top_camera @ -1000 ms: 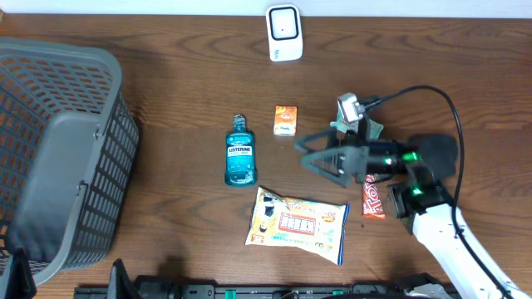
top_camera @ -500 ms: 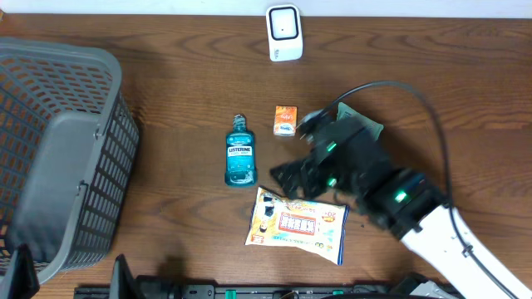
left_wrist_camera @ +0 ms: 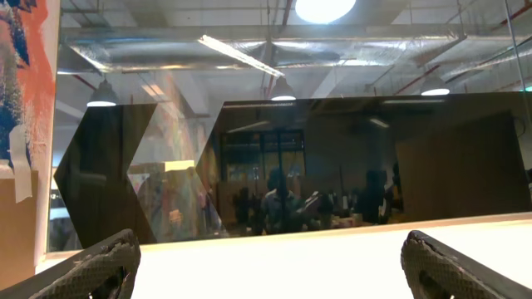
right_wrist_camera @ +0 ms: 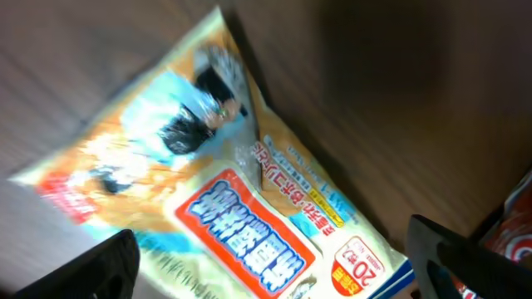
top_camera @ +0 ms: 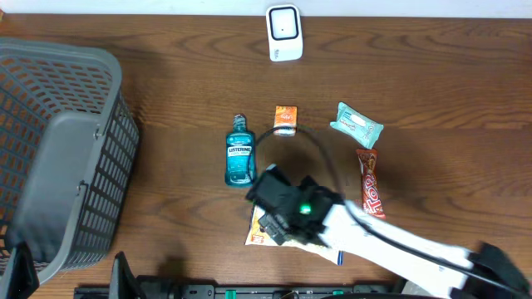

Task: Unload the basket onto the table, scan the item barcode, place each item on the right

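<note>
A flat snack packet (right_wrist_camera: 249,187) with orange, blue and white print lies on the wooden table. In the overhead view the packet (top_camera: 256,235) shows only at its left end and along its front edge, under my right arm. My right gripper (top_camera: 278,223) hangs just above it, open. In the right wrist view my right gripper (right_wrist_camera: 278,274) has one dark fingertip on each side of the packet and nothing held. The white scanner (top_camera: 283,31) stands at the table's far edge. My left gripper (left_wrist_camera: 274,270) is open and empty, facing a dark glass wall, away from the table.
A blue Listerine bottle (top_camera: 238,152), a small orange box (top_camera: 285,120), a pale green wipes pack (top_camera: 357,124) and a red candy bar (top_camera: 371,184) lie around the packet. A grey mesh basket (top_camera: 58,158) fills the left side.
My right arm has swung left and toward the front, from over the wipes pack to over the snack packet. The wipes pack and candy bar are now uncovered.
</note>
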Robot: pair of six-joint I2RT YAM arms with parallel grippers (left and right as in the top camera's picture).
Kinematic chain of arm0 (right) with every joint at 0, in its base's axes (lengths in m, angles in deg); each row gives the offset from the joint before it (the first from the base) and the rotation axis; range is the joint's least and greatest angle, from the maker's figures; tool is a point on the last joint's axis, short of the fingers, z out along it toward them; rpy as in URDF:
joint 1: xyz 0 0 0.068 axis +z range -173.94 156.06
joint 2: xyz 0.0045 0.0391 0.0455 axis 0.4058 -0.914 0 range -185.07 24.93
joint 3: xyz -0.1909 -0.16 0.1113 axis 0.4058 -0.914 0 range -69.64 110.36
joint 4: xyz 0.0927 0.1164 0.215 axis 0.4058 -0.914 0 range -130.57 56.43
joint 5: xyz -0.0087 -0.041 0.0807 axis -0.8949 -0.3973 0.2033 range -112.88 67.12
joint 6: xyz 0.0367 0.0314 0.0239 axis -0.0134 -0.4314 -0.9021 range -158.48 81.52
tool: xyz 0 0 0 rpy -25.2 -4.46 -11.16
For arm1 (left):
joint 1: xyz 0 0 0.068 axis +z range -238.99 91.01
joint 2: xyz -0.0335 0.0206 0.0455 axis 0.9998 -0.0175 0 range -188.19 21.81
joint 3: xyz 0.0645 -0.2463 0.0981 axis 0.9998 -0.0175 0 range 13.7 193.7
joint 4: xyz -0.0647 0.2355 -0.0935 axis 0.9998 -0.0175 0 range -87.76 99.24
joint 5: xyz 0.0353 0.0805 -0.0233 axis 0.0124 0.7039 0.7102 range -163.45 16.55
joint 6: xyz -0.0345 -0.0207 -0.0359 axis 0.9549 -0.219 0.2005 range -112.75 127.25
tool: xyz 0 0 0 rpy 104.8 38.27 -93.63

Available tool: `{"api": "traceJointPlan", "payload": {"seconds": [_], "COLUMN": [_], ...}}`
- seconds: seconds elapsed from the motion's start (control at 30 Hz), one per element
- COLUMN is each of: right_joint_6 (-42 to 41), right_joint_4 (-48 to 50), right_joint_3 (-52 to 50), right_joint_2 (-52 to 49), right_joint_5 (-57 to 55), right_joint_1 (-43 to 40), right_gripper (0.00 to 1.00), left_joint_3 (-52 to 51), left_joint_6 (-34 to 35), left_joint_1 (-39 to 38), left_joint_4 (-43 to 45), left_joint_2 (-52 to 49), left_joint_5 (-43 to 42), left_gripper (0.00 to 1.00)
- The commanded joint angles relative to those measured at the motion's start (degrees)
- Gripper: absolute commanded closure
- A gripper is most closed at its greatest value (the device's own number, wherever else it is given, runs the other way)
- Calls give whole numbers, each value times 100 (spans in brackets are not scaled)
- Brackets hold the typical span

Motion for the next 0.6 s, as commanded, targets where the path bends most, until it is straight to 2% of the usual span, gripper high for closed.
{"api": "traceJointPlan", "payload": {"seconds": [0.0, 0.1, 0.37, 0.57], "right_joint_6": [48, 20, -175, -350], "right_joint_4": [-2, -13, -146, -623], "right_joint_3": [-55, -55, -31, -33], "right_joint_2": [-573, -896, -866, -861], "right_joint_5": [-404, -256, -278, -299], "right_joint_1": [188, 424, 1355, 1827], "right_gripper": [6, 1, 1, 1], "left_joint_3": [7, 7, 4, 4], "left_joint_6": [31, 31, 31, 31], "left_joint_1": [15, 15, 15, 15], "left_joint_4": [52, 50, -17, -22], "left_joint_2": [42, 42, 42, 42], "left_joint_5": [-35, -35, -35, -35], "left_gripper": [0, 0, 0, 0]}}
